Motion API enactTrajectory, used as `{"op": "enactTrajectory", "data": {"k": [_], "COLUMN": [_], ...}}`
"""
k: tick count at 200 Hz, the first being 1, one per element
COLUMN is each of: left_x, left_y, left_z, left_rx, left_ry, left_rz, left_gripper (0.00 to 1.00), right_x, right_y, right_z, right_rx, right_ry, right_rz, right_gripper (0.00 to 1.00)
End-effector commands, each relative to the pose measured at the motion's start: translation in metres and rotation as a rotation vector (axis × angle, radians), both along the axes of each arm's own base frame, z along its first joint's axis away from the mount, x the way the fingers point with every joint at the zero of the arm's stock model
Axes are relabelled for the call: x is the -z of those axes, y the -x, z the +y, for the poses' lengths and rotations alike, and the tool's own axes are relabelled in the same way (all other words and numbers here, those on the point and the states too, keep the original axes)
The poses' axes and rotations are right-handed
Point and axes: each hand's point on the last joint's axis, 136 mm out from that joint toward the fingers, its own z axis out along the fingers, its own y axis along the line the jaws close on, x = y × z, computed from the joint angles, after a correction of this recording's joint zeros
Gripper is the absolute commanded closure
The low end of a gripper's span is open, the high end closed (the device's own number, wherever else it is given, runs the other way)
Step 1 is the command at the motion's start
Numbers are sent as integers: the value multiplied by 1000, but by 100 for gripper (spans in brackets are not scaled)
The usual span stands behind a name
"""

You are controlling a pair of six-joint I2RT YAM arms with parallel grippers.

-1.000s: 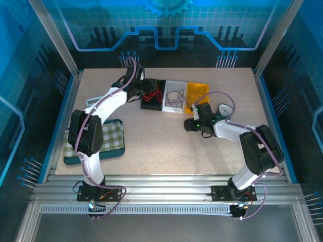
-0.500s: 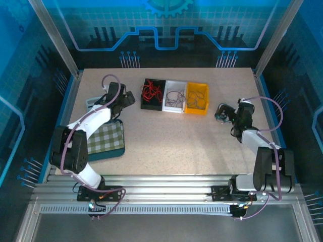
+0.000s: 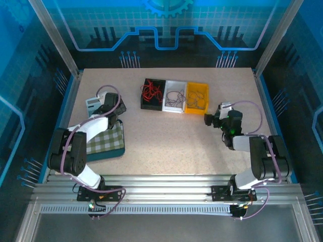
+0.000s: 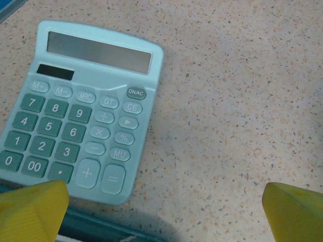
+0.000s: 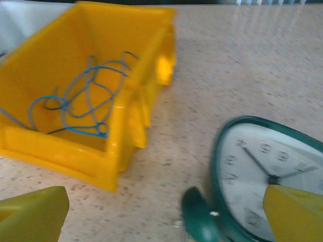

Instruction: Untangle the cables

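Cables (image 3: 173, 96) sit in three bins (image 3: 197, 112) at 12 o'clock on the tabletop (image 3: 166, 136), the blue ones (image 5: 75, 103) at 10 o'clock from the nearer right claw (image 5: 164, 214), and both it and the left claw (image 4: 164, 212) gape apart, holding nothing.

Red cables (image 3: 151, 92), grey cables (image 3: 175, 97), blue cables (image 5: 68, 107), curled in separate bins (image 3: 196, 111)
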Motion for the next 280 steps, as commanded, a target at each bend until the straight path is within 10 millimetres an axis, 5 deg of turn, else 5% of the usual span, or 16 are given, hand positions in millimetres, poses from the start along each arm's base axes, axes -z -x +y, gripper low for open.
{"op": "enactTrajectory", "data": {"k": [1, 108, 148, 176, 193, 241, 280], "left_x": [-25, -26, -29, -5, -1, -14, -7], "left_y": [5, 47, 36, 36, 30, 27, 15], "left_z": [5, -20, 1, 26, 20, 38, 9], "left_rx": [7, 257, 213, 71, 108, 102, 265], "left_ry": [-5, 3, -95, -128, -113, -212, -196], "left_rz": [-113, -54, -110, -192, -167, -327, -312], "left_gripper": [0, 1, 1, 1, 1, 1, 1], "right_x": [-15, -14, -14, -14, -15, -14, -15], "right_y": [-3, -7, -7, -7, -7, -7, -7], "right_z": [-8, -5, -5, -5, -5, -5, -5], "right_rx": [22, 18, 17, 17, 17, 15, 15], "right_ry": [60, 77, 75, 76, 77, 77, 75], "right_rz": [-108, -97, -95, -95, -98, -96, -95], "right_gripper": [0, 0, 0, 0, 0, 0, 0]}}
